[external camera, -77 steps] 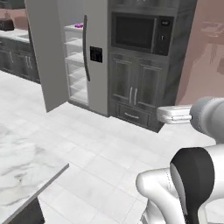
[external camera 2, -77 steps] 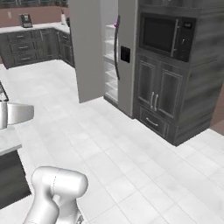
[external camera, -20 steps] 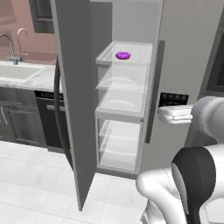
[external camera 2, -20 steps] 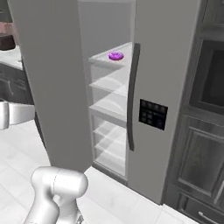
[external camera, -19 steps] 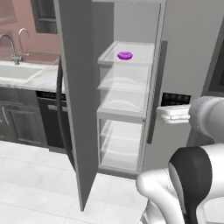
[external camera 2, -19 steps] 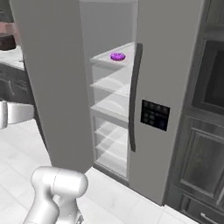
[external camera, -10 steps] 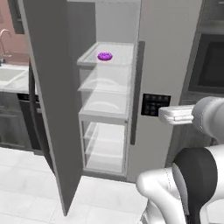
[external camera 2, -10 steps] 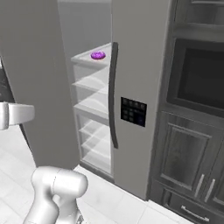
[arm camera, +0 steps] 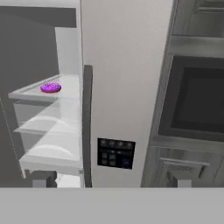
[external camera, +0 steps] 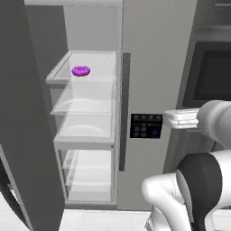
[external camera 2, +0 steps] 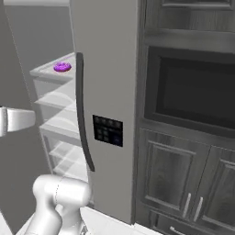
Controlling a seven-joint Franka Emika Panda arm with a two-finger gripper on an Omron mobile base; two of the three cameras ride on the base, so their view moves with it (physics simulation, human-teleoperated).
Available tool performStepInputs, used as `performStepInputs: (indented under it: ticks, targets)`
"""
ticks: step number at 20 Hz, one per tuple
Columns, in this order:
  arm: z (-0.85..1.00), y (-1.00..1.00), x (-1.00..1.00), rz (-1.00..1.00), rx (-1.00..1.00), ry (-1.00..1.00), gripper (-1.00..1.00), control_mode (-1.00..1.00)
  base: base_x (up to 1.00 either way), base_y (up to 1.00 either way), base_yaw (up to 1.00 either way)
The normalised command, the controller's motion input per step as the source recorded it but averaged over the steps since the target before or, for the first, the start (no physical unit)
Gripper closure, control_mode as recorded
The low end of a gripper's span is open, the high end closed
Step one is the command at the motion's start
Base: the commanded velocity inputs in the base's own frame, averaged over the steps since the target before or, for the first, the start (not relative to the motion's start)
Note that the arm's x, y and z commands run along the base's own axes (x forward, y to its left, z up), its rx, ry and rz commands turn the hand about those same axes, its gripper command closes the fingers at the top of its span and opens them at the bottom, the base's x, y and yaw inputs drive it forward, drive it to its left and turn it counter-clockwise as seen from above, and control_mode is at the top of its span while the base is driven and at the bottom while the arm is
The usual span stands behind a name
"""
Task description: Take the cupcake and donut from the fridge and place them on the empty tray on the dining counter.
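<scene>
Lying on the fridge [arm camera: 127,78] shelf, the donut [arm camera: 51,88] sits well apart from the wide-spread, empty pincer [arm camera: 111,178].

The fridge [external camera: 153,67] ahead of me looked matt grey, its shelves [external camera: 83,131] translucent white plastic. The donut [external camera: 80,71] had glossy purple icing. The cabinets [external camera 2: 183,179] looked like dark matt wood.

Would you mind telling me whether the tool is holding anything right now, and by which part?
Nothing is held. The tool is open and empty in front of the fridge, and the donut lies on the top shelf.
</scene>
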Motion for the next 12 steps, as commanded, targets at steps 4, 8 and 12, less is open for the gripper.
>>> performStepInputs:
  ticks: [4, 8, 12]
  targets:
    - [0.00, 0.00, 0.00, 0.00, 0.00, 0.00, -1.00, 1.00, 0.97, 0.26, -0.01]
    - [0.00, 0.00, 0.00, 0.00, 0.00, 0.00, -1.00, 1.00, 0.67, 0.99, 0.00]
    - [0.00, 0.00, 0.00, 0.00, 0.00, 0.00, -1.00, 1.00, 0.59, 0.68, 0.00]
